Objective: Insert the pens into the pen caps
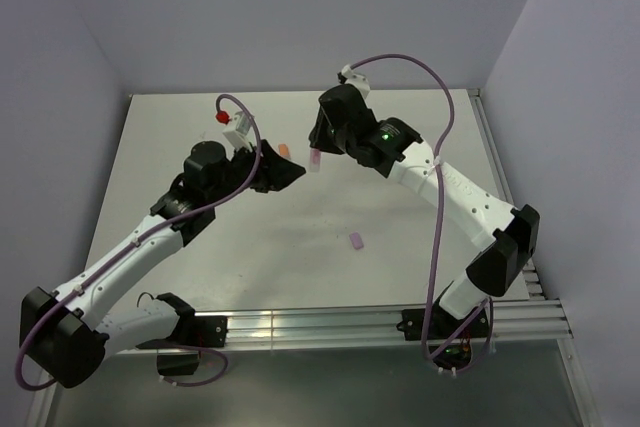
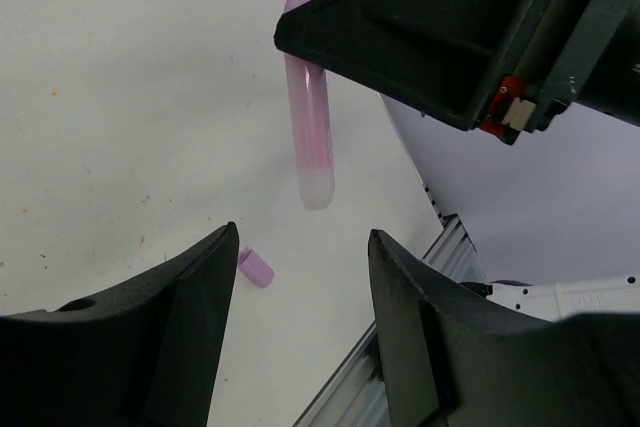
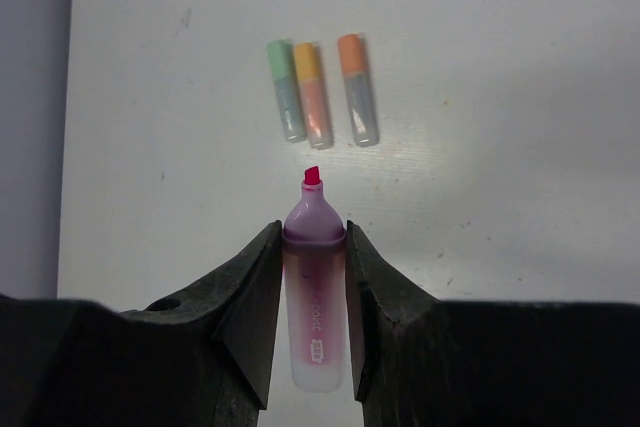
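My right hand [image 3: 312,247] is clenched on the pink-purple pen [image 3: 314,297], gripping its pale barrel with the bare pink tip pointing outward, off the tabletop [image 1: 400,207]. My left hand [image 2: 302,237] is released and empty, close by. The purple cap [image 2: 255,268] lies on the tabletop. Three capped pens [image 3: 313,95] lie side by side.
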`<move>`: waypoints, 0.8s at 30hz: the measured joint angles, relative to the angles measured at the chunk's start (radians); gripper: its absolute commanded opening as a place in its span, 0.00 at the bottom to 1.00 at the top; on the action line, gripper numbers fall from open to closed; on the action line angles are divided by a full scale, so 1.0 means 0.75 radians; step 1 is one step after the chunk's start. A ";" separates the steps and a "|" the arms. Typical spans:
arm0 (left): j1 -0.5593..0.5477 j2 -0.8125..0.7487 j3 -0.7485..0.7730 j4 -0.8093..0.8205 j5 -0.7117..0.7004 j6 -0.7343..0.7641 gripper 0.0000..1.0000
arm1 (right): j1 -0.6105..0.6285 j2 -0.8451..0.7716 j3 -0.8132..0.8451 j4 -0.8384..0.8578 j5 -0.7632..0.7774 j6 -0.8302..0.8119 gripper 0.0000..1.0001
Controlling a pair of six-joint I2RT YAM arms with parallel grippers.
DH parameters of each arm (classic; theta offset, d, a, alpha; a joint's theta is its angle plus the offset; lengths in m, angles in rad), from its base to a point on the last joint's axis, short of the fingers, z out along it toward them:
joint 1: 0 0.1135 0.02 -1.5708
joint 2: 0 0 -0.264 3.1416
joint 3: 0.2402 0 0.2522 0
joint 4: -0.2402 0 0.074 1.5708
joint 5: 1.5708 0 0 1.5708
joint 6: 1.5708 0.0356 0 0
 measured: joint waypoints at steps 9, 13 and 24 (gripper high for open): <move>-0.002 0.041 -0.009 0.036 -0.002 -0.020 0.59 | 0.101 0.032 0.113 -0.013 -0.001 0.001 0.00; -0.004 0.056 -0.014 0.040 -0.003 -0.024 0.59 | 0.132 0.033 0.113 -0.013 0.003 0.002 0.00; -0.004 0.060 -0.015 0.063 -0.003 -0.036 0.47 | 0.176 0.035 0.111 -0.011 0.003 0.026 0.00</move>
